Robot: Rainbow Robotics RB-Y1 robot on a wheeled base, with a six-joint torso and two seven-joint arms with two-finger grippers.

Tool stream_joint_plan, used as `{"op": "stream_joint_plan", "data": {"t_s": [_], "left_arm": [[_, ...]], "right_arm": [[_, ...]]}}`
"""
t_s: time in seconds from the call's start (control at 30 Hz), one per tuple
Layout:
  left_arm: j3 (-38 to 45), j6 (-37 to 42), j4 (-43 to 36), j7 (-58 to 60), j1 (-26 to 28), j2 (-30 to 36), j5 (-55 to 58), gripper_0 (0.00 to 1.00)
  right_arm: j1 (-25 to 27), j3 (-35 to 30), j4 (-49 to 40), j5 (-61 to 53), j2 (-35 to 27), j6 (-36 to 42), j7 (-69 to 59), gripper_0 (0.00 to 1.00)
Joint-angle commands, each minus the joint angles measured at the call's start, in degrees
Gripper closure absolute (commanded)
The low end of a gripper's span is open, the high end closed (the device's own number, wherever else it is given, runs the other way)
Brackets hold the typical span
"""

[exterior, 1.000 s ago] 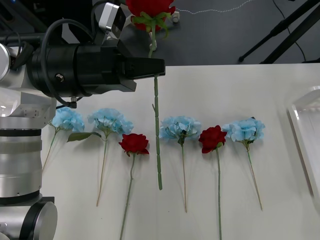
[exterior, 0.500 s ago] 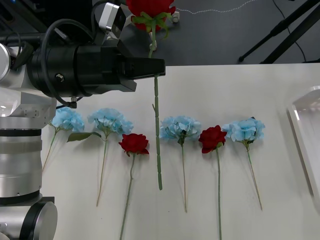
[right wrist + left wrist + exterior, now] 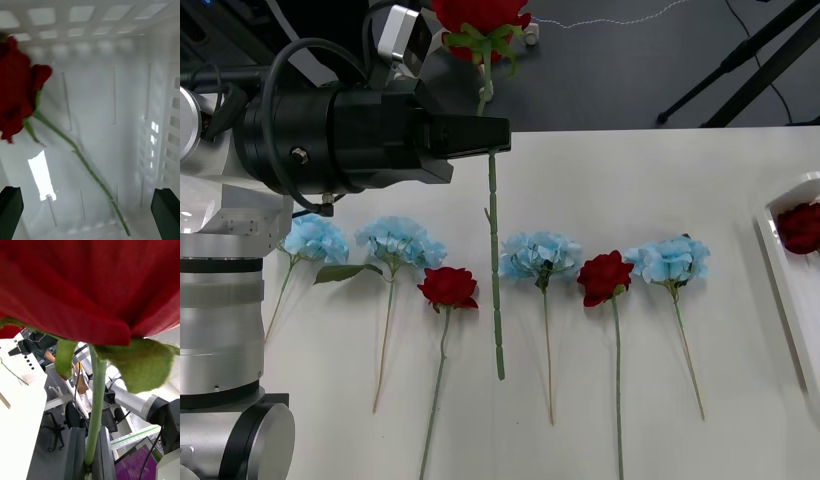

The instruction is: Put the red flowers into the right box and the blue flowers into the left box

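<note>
Gripping a seemingly light, bendy red fabric rose [image 3: 480, 15] high on its stem [image 3: 494, 260], left gripper [image 3: 492, 137] closed; right gripper [image 3: 90, 213] open over white slotted box [image 3: 112, 15].

— What lies past the table?
— The flat white tabletop [image 3: 660, 190] spans the front view from nine to three o'clock. Beyond its far edge, from eleven to two o'clock, there is dark grey floor [image 3: 600, 70].
— Anything standing there?
— Slanting black tripod legs [image 3: 733, 62] at one to two o'clock, and a thin white cable [image 3: 620, 15] trailing across the floor at twelve to one.
— And the rest of the room?
— The left wrist camera catches a white desk [image 3: 18, 397], a black star-shaped chair base [image 3: 56, 435] on grey floor beside it, and a purple-lit monitor screen [image 3: 140, 465].
— The light?
— Bright and even over the tabletop.
</note>
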Motion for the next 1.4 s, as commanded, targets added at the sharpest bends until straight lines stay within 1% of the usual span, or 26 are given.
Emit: {"op": "stream_joint_plan", "data": {"t_s": [0.03,0.2,0.27,0.33,0.47,0.63,0.7,0.87,0.93,0.97,1.07,1.23,1.4], "left_arm": [[-0.90,-0.52,-1.53,-2.26,-2.06,-0.88,-0.24,1.00],[-0.90,-0.52,-1.53,-2.26,-2.06,-0.88,-0.24,1.00],[-0.90,-0.52,-1.53,-2.26,-2.06,-0.88,-0.24,1.00],[-0.90,-0.52,-1.53,-2.26,-2.06,-0.88,-0.24,1.00],[-0.90,-0.52,-1.53,-2.26,-2.06,-0.88,-0.24,1.00],[-0.90,-0.52,-1.53,-2.26,-2.06,-0.88,-0.24,1.00],[-0.90,-0.52,-1.53,-2.26,-2.06,-0.88,-0.24,1.00],[-0.90,-0.52,-1.53,-2.26,-2.06,-0.88,-0.24,1.00],[-0.90,-0.52,-1.53,-2.26,-2.06,-0.88,-0.24,1.00],[-0.90,-0.52,-1.53,-2.26,-2.06,-0.88,-0.24,1.00],[-0.90,-0.52,-1.53,-2.26,-2.06,-0.88,-0.24,1.00],[-0.90,-0.52,-1.53,-2.26,-2.06,-0.88,-0.24,1.00],[-0.90,-0.52,-1.53,-2.26,-2.06,-0.88,-0.24,1.00]], "right_arm": [[-1.71,-4.20,-3.44,-3.01,-3.43,3.36,4.81,0.00],[-1.71,-7.45,-7.84,-10.65,-4.92,11.01,11.14,0.00],[-1.71,-8.07,-8.80,-15.22,-5.45,12.94,12.37,0.00],[-1.71,-7.98,-8.80,-22.61,-6.51,15.40,12.72,0.00],[-1.71,-7.98,-10.56,-31.05,-6.77,18.74,13.95,0.00],[-1.45,-8.16,-16.54,-38.96,-6.77,21.56,14.92,0.00],[-1.10,-8.16,-18.12,-44.49,-6.77,22.43,15.27,0.00],[2.15,-8.95,-21.72,-54.95,-6.51,23.14,16.50,0.00],[4.88,-10.88,-24.80,-58.47,-5.98,23.05,17.03,0.00],[5.32,-11.41,-25.68,-59.17,-5.72,23.05,17.12,0.00],[9.01,-13.78,-29.81,-62.95,-5.10,23.14,17.56,0.00],[12.96,-16.68,-32.97,-67.61,-3.25,23.84,18.79,0.00],[16.13,-17.65,-35.70,-72.62,-0.44,23.84,22.39,0.00]]}}
